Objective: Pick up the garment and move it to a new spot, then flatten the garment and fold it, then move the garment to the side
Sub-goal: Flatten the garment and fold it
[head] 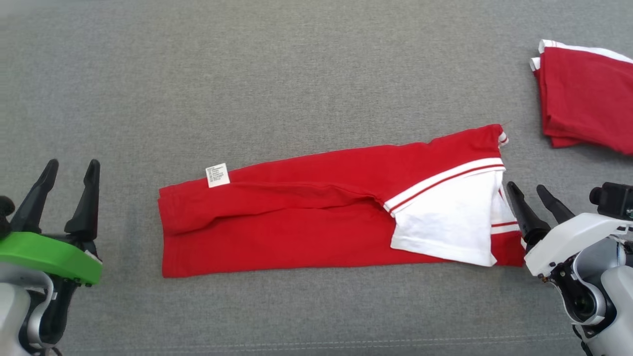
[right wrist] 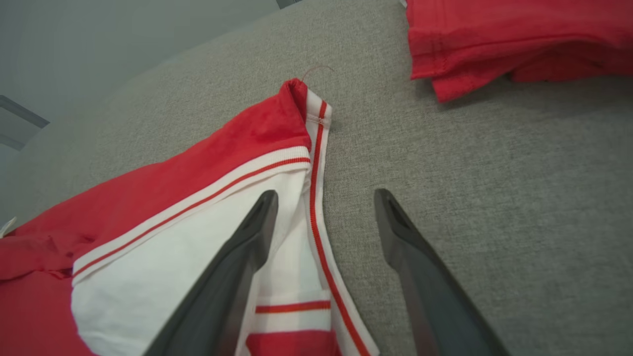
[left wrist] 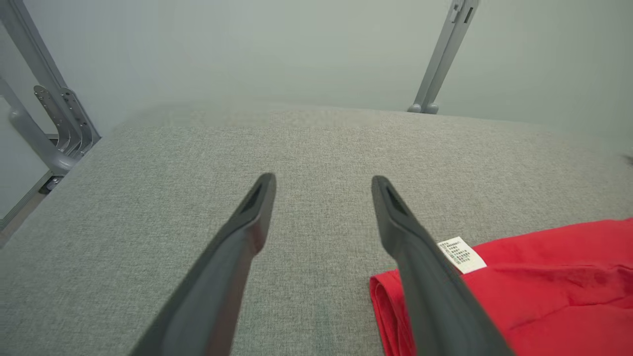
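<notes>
Nearest, at the lower left of the head view, the left gripper (head: 73,164) stands with its fingers spread wide and nothing between them, over the bare grey surface (head: 296,74) and a little apart from the garment's left end. At the lower right the right gripper (head: 524,186) is also parted and empty, its tips just beside the garment's right end; its wrist view shows one finger over the white part and the other over grey cloth, though I cannot tell if either touches. The garment (head: 316,217) lies across the middle of the head view as a long red band, doubled lengthwise and rising slightly to the right, with a small label (head: 217,175) near its upper left corner and a white panel (head: 445,222) with red stripes turned over at the right end. It looks light, soft and limp, so I would expect it to sag between two holds and its layers to slip apart if only the top one is caught. The best grips seem to be the two short ends, pinching through every layer; the striped ribbed edge on the right should be the firmer bite. Farther off, at the upper right, a folded red pile (head: 583,99) sits well apart
</notes>
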